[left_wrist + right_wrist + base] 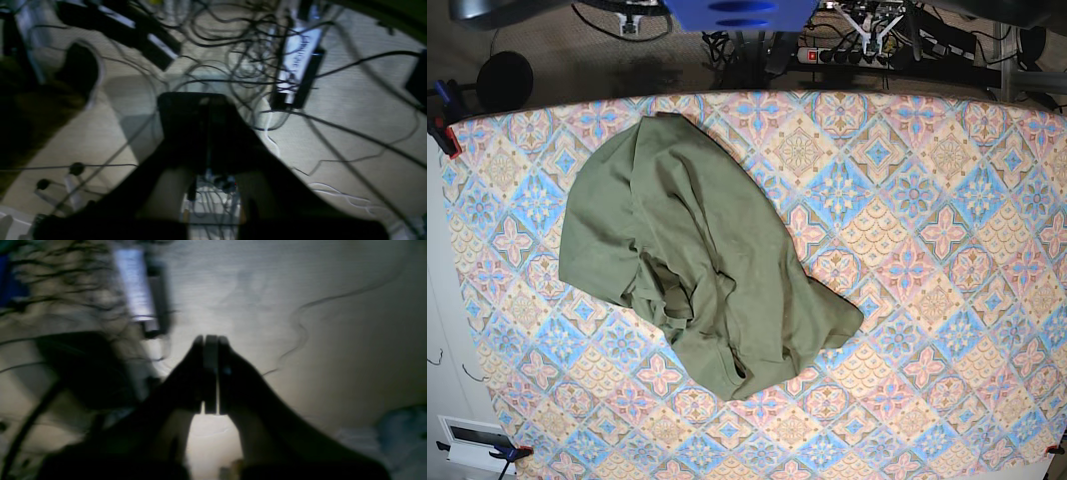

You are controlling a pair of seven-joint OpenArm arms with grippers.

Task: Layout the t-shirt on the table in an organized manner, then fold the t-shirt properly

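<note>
Base view shows the plain olive-green short-sleeved cotton t-shirt lying crumpled on the worktop, a large surface under a cloth of pink, blue and beige diamond tiles; the garment sits toward nine o'clock of the centre, bunched and folded over itself, with a lobe trailing to about four o'clock. Only parts of my arms appear in that view, at the top edge. My left end effector is a dark, blurred shape aimed at a pale floor strewn with black cables, and its jaws are together. My right end effector has its fingertips pressed together with nothing between them, also over the floor, beside a blurred power strip. So both arms seem held off the worktop, well apart from the shirt. To do the layout step well, I judge I should bring both arms over the cloth, pinch two well-separated edges such as the shoulders or hem corners, lift enough to let the bunched folds fall out, then lay it flat and square before any fold.
</note>
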